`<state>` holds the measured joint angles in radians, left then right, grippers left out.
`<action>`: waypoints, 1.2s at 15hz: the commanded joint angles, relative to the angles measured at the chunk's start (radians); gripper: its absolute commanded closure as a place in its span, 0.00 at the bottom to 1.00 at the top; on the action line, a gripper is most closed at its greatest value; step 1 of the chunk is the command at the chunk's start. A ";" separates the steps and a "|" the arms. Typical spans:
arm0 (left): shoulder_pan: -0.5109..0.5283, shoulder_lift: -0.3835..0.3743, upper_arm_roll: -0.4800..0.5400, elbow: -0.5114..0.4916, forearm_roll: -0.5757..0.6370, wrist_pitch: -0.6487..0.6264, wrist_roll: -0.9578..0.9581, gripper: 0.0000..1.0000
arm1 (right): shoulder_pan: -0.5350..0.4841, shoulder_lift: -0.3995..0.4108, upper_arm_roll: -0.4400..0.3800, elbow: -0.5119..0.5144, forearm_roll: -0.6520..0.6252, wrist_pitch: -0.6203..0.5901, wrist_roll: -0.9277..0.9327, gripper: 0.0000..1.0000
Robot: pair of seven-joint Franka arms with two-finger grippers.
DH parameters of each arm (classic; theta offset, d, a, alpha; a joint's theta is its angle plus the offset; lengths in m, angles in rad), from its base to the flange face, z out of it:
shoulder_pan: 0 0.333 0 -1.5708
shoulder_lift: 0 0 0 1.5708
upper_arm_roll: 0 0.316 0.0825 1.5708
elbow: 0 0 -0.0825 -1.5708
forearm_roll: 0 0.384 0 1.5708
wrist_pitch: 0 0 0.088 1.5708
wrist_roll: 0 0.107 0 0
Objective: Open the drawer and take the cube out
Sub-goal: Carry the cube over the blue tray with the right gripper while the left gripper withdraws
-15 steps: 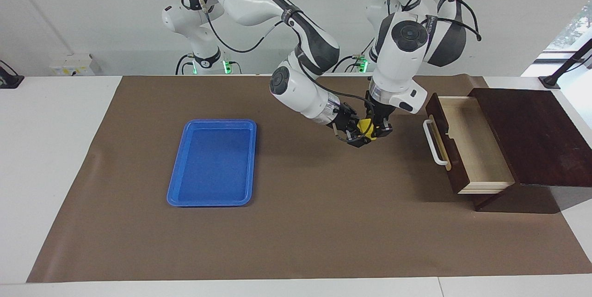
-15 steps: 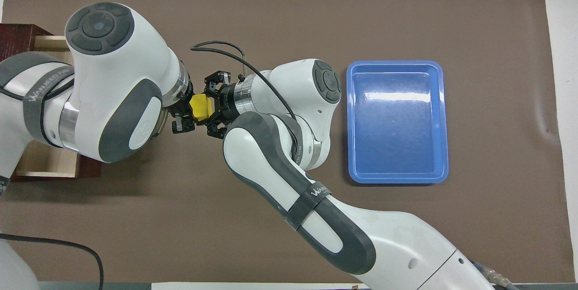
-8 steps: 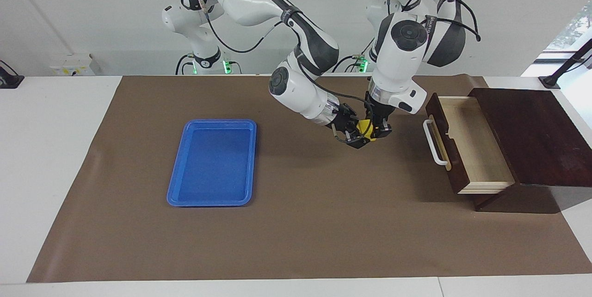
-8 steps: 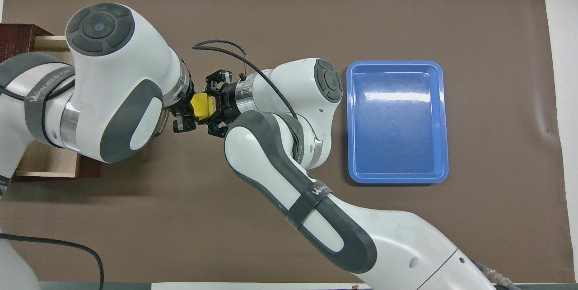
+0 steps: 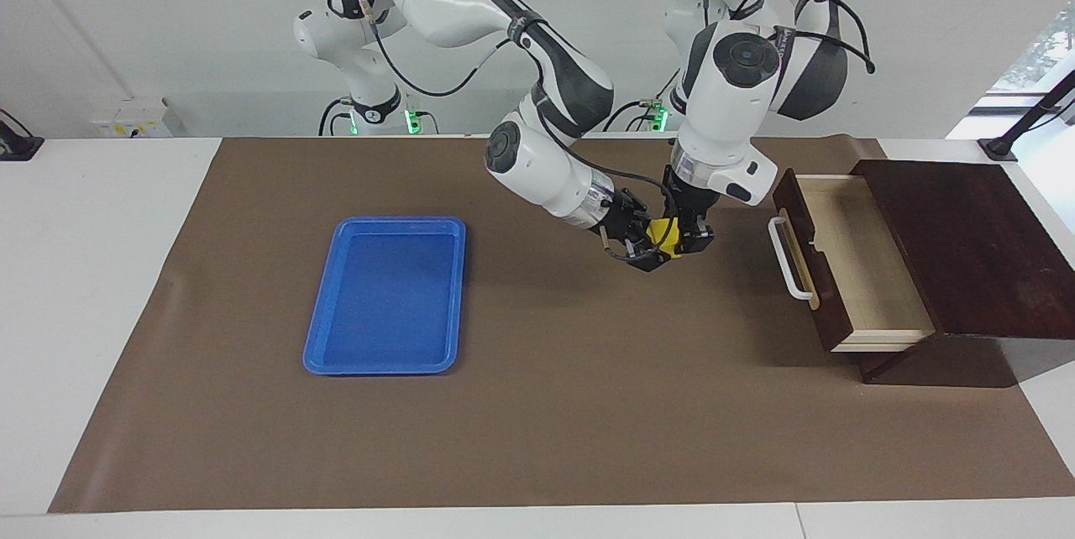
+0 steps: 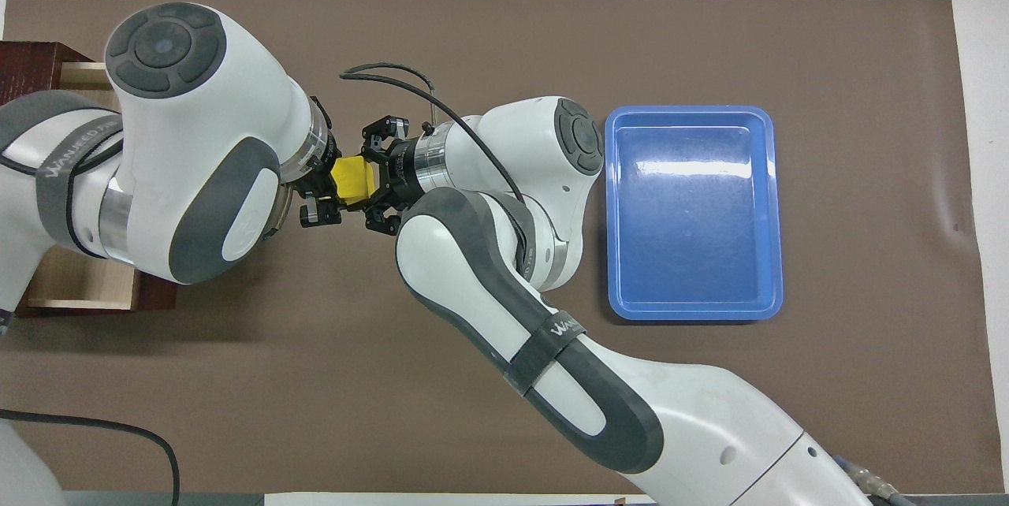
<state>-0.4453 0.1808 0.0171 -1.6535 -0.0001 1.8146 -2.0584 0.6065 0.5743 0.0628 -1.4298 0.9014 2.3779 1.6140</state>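
The yellow cube is up in the air over the brown mat, between the open drawer and the blue tray. My left gripper points down and is letting go of the cube's end toward the drawer. My right gripper reaches in sideways from the tray's side and is right at the cube's other end. The drawer of the dark wooden box is pulled out, and its pale interior holds nothing that I can see. Its white handle faces the grippers.
The flat blue tray lies on the mat toward the right arm's end and holds nothing. The dark wooden box stands at the left arm's end. The brown mat covers the table.
Both grippers and the cube have shifted only slightly, staying together at the same spot above the mat. The drawer and the tray have not moved.
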 commanded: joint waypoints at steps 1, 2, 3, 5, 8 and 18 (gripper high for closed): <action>0.025 -0.023 0.006 -0.008 -0.003 -0.001 0.046 0.00 | -0.022 0.010 0.006 0.020 0.001 -0.002 0.017 1.00; 0.028 -0.024 0.006 -0.008 -0.003 -0.003 0.060 0.00 | -0.027 0.012 0.006 0.025 0.002 -0.003 0.018 1.00; 0.034 -0.024 0.006 -0.009 -0.003 -0.001 0.072 0.00 | -0.030 0.012 0.006 0.028 0.002 -0.005 0.018 1.00; 0.065 -0.029 0.006 -0.026 -0.003 0.006 0.113 0.00 | -0.082 0.010 0.003 0.046 -0.001 -0.075 0.018 1.00; 0.129 -0.040 0.007 -0.061 -0.001 0.017 0.204 0.00 | -0.201 -0.008 0.000 0.054 -0.010 -0.123 0.017 1.00; 0.362 -0.095 0.007 -0.273 0.019 0.267 0.584 0.00 | -0.493 -0.143 -0.003 -0.161 -0.073 -0.270 -0.248 1.00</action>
<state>-0.1286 0.1232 0.0322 -1.8789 0.0071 2.0453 -1.5518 0.1718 0.4988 0.0455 -1.4863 0.8327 2.1334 1.4524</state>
